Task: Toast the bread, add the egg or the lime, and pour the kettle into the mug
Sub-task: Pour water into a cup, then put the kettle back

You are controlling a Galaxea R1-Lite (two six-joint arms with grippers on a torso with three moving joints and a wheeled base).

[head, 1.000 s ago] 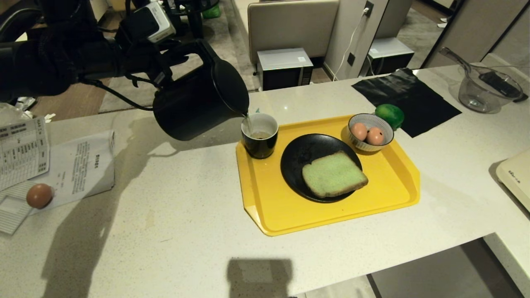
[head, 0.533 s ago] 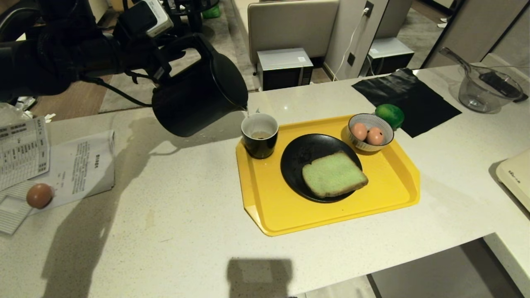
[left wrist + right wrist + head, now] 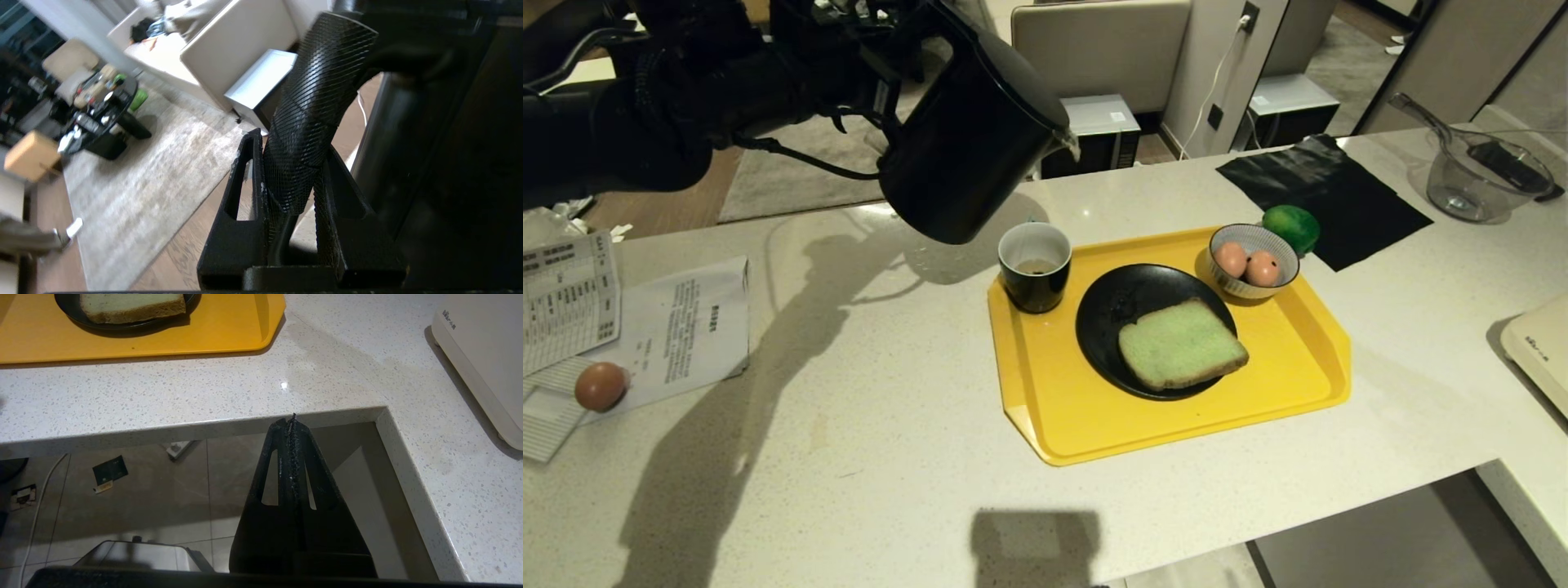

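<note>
Kettle (image 3: pixel 968 135) is up in the air over the tabletop's (image 3: pixel 866 425) far-left part, held by its textured handle (image 3: pixel 314 118) in the left pincer (image 3: pixel 292 185), whose jaws are clamped snug on it. It's tilted, long axis leaning spout-first toward the mug (image 3: pixel 1035 266), which sits just below and to the right of it, on the far-left corner of the yellow tray (image 3: pixel 1176 425). Left arm's clearly the nearer one; right pincer (image 3: pixel 292 428) is closed on nothing, hanging off the near edge.

Count: one kettle, one mug, one bread slice (image 3: pixel 1181 344), one lime (image 3: pixel 1292 226), two eggs in the striped bowl (image 3: pixel 1255 260), a third egg (image 3: pixel 600 385) out by the left edge.
</note>
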